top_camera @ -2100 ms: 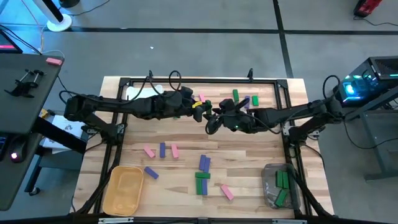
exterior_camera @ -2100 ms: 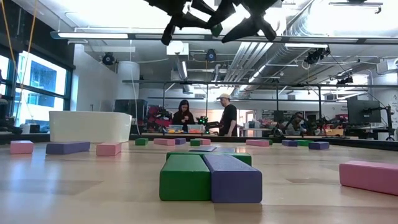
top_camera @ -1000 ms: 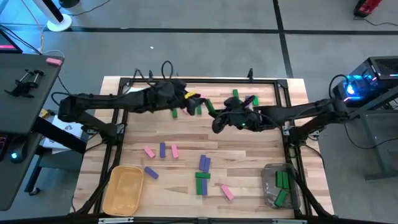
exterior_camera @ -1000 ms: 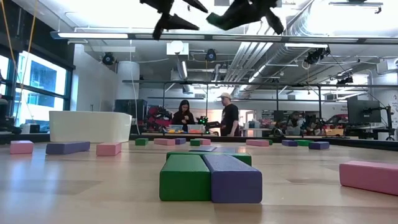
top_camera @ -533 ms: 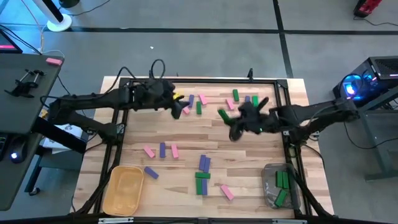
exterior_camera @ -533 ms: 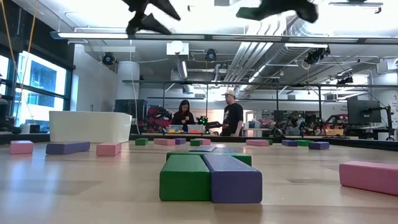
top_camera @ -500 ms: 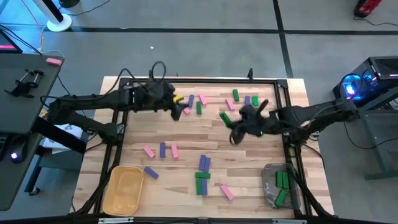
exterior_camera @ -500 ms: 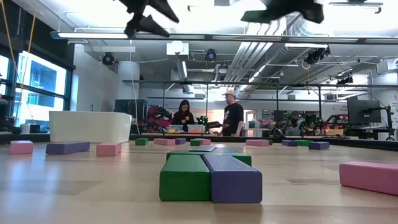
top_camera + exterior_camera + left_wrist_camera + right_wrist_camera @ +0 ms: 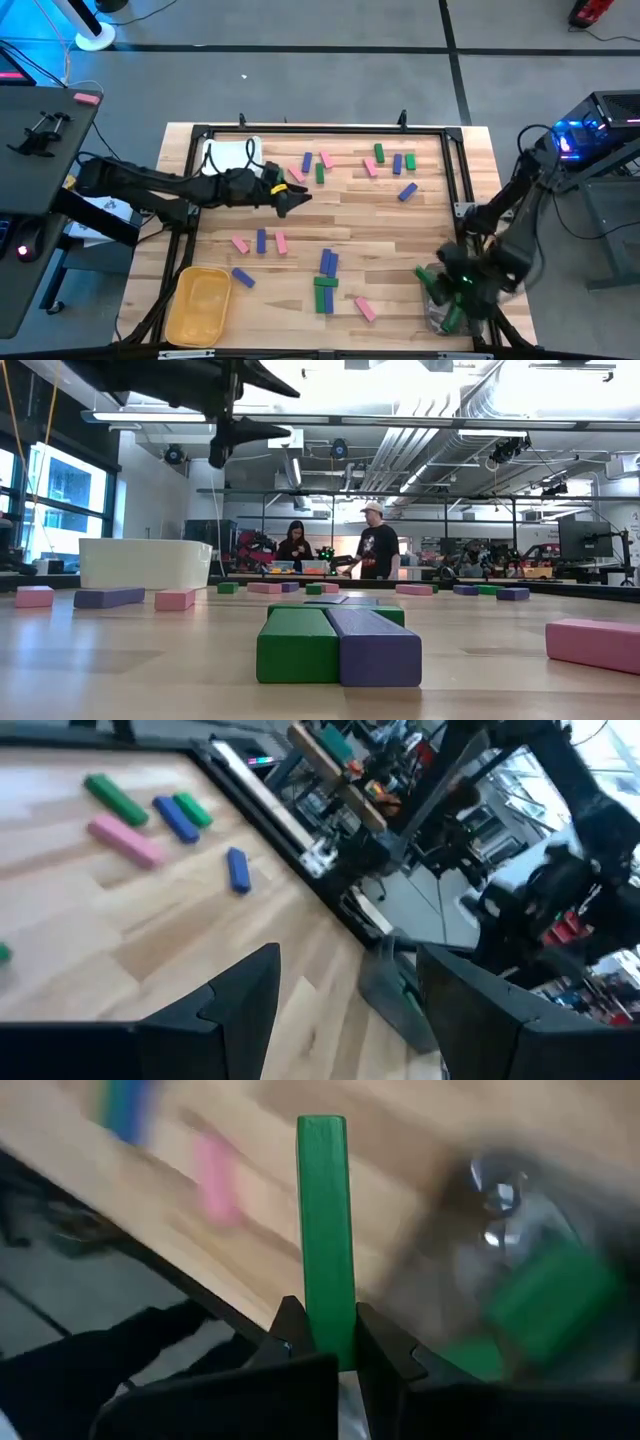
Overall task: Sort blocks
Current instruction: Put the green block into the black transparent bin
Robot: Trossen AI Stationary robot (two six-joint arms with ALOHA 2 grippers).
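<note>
From above, we see our right gripper (image 9: pixel 440 282) low at the near right corner of the table (image 9: pixel 400 230), over the clear bin (image 9: pixel 442 300) that already holds green blocks; the step, as we judge it, is dropping one more green in. Our left gripper (image 9: pixel 297 197) hangs over the middle left of the board, near the white bin (image 9: pixel 225 152), with pink, blue and green blocks still scattered about.

At table level we find only the left arm overhead, its fingers (image 9: pixel 255 430) spread with nothing between them, and a green-and-purple pair (image 9: pixel 338 645) lying side by side in front.

Past our left wrist, both dark fingers (image 9: pixel 240 995) stand wide and empty above bare wood.

Past our right wrist, the jaws pinch the end of a green block (image 9: pixel 325 1230) that stands straight out from them, the clear bin blurred beyond. We should centre it over the bin's mouth before letting go, so it cannot catch the rim.
</note>
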